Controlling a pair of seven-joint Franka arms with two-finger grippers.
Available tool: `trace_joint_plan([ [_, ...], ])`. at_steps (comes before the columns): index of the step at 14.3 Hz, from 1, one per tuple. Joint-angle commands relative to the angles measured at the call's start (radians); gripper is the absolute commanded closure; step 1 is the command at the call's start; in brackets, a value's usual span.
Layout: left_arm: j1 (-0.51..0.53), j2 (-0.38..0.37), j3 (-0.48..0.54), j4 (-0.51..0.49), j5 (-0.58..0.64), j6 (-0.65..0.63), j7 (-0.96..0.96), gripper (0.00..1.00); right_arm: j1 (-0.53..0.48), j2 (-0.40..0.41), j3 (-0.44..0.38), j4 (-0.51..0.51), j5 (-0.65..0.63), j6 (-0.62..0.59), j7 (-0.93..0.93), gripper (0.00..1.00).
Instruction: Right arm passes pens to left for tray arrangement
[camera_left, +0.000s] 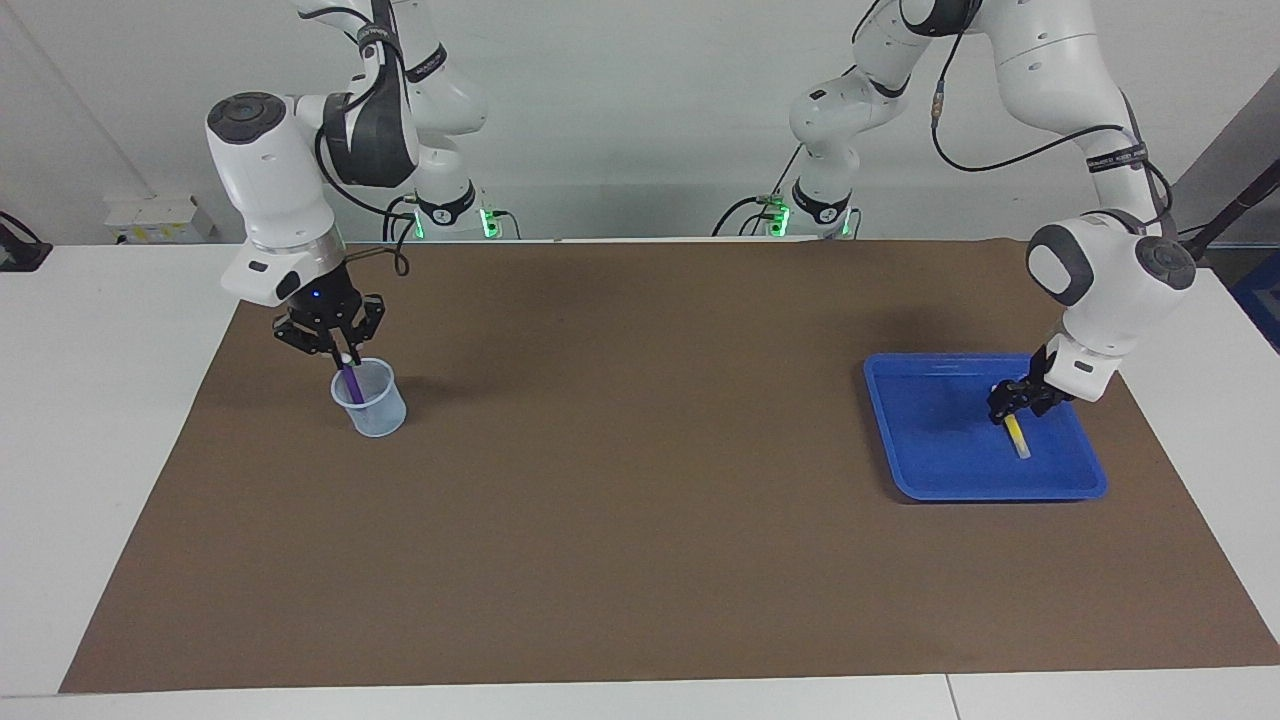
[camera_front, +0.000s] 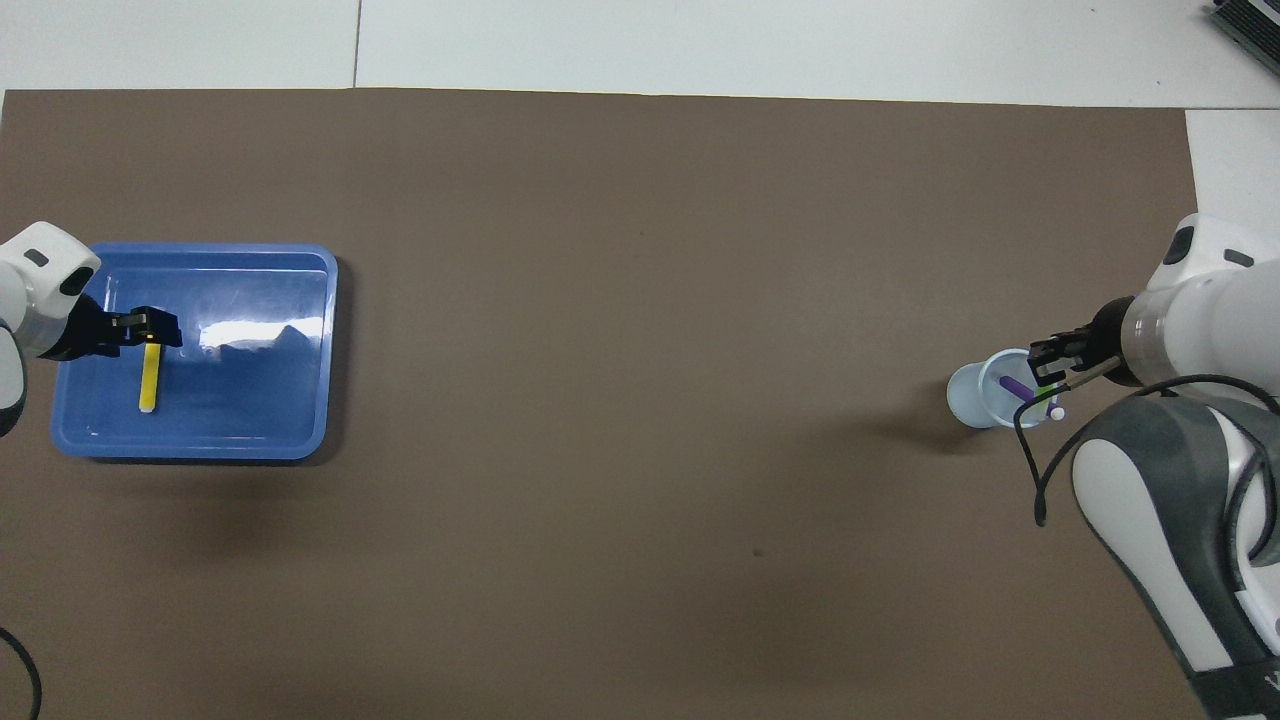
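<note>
Green pen leaving the cup

My right end effector (camera_left: 345, 357), clamped on the slim green marker pen (camera_left: 353, 384), should lift straight from the translucent pale-blue cup (camera_left: 371, 400); left end effector (camera_left: 1015, 400), fingers apart, sits over the yellow pen (camera_left: 1017, 437) at three o'clock in the shallow blue plastic tray (camera_left: 940, 470).

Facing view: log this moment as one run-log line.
right gripper: shut on green pen, over cup | left gripper: open over tray | yellow pen: lying in tray

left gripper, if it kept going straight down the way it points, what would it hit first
Most likely the yellow pen lying in the blue tray: the left gripper hangs open just over its nearer end. Depth is unclear, so it might meet the tray floor beside it.
</note>
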Motion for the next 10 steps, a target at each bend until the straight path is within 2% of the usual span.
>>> trace_joint_plan([
  [1, -0.037, -0.036, 0.005, 0.019, 0.002, -0.085, -0.122, 0.19, -0.007, -0.014, 0.017, 0.052, -0.007, -0.066, -0.013, 1.00],
  [2, -0.051, -0.042, 0.003, 0.034, 0.001, -0.117, -0.160, 0.12, -0.009, -0.015, 0.020, 0.073, -0.002, -0.094, -0.013, 1.00],
  [3, -0.074, -0.048, 0.003, 0.047, -0.008, -0.138, -0.206, 0.00, -0.009, -0.015, 0.020, 0.099, 0.002, -0.123, -0.011, 1.00],
  [5, -0.117, -0.062, 0.003, 0.053, -0.027, -0.158, -0.318, 0.00, -0.009, -0.015, 0.020, 0.144, 0.005, -0.169, 0.000, 1.00],
  [8, -0.183, -0.096, 0.002, 0.056, -0.035, -0.209, -0.470, 0.00, -0.009, -0.029, 0.018, 0.170, 0.082, -0.205, 0.074, 1.00],
  [10, -0.220, -0.117, 0.005, 0.080, -0.100, -0.263, -0.553, 0.00, -0.009, -0.032, 0.020, 0.170, 0.128, -0.209, 0.172, 1.00],
])
